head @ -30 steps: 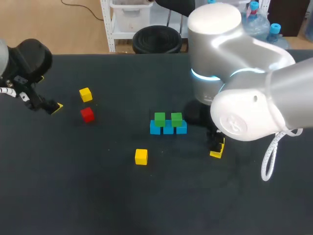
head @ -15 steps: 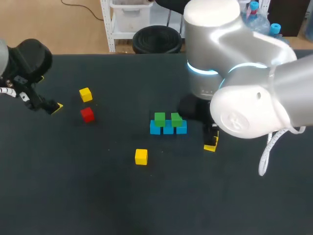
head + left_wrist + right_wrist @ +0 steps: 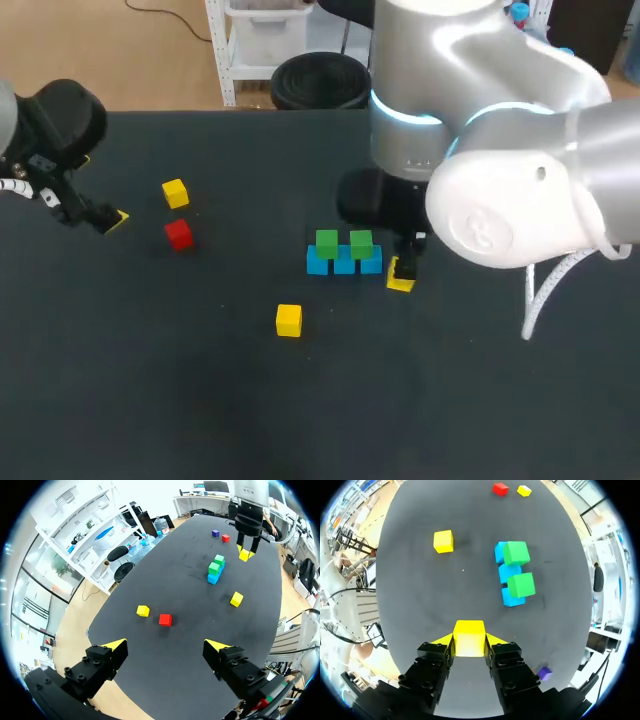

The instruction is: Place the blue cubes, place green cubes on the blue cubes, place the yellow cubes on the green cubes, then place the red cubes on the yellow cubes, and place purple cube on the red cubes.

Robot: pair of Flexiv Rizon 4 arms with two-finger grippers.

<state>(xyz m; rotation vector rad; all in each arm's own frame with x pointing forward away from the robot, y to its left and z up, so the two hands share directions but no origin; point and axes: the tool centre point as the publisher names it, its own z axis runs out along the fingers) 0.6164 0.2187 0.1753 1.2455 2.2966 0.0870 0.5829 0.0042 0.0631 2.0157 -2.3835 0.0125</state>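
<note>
In the head view, three blue cubes (image 3: pixel 344 263) lie in a closely spaced row near the middle of the dark bench (image 3: pixel 200 400), with two green cubes (image 3: pixel 343 242) sitting on top of them. The right end effector (image 3: pixel 401 274) hangs just beside the right end of that row, with yellow showing at its tips. A loose yellow cube (image 3: pixel 289 320) lies in front of the row to its left, while a red cube (image 3: pixel 179 234) and another yellow cube (image 3: pixel 175 193) lie well apart on the left side. The left end effector (image 3: pixel 110 218) is raised near the left edge of the bench. In the left wrist view, the left end effector (image 3: pixel 166 645) has its fingers spread wide with nothing between them. Ahead of it lie the red cube (image 3: pixel 165 619) and the yellow cube (image 3: pixel 143 611) beside it. Farther off are the blue-and-green stack and the right end effector (image 3: pixel 244 555), with a purple cube (image 3: pixel 215 533) and a second red cube (image 3: pixel 225 538) beyond. In the right wrist view, the right end effector (image 3: pixel 469 640) is closed on a held yellow cube (image 3: pixel 469 637), a finger pressing each side. The blue cubes (image 3: pixel 509 573) and green cubes (image 3: pixel 516 553) lie ahead of it, and the purple cube (image 3: pixel 544 672) is beside its fingers.
</note>
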